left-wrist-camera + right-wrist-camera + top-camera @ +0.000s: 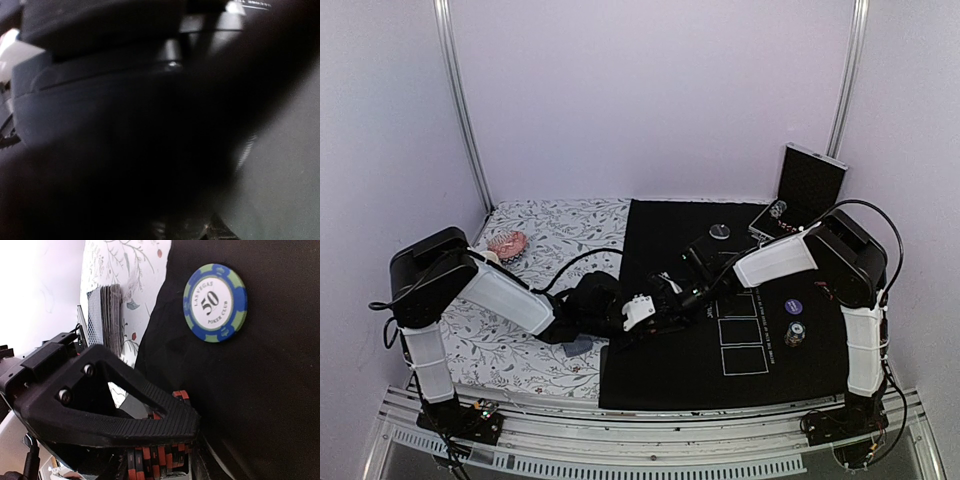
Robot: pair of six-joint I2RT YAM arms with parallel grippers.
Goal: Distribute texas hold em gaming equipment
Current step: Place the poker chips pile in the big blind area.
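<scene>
Right wrist view: the right tool (pixel 182 440) stands narrow, its ribbed pad pressed on a chip stack (pixel 160 457) of red-and-black chips, and it appears to grip the stack. A blue-green 50 chip (pixel 215 302) lies flat on the black mat (pixel 270 400). The deck (pixel 106 315) sits on the floral cloth (pixel 135 260), near the mat edge.

Top view: both tools meet over the left half of the mat, the left tool (pixel 655 308) close against the right one. The left wrist view is dark and blurred, so I cannot tell whether the left tool is wide or narrow.

Judged step: a share of chips is being carried or passed between the arms. The next move calls for one tool to hold firmly before the other lets go, then a flat set-down clear of the 50 chip.
</scene>
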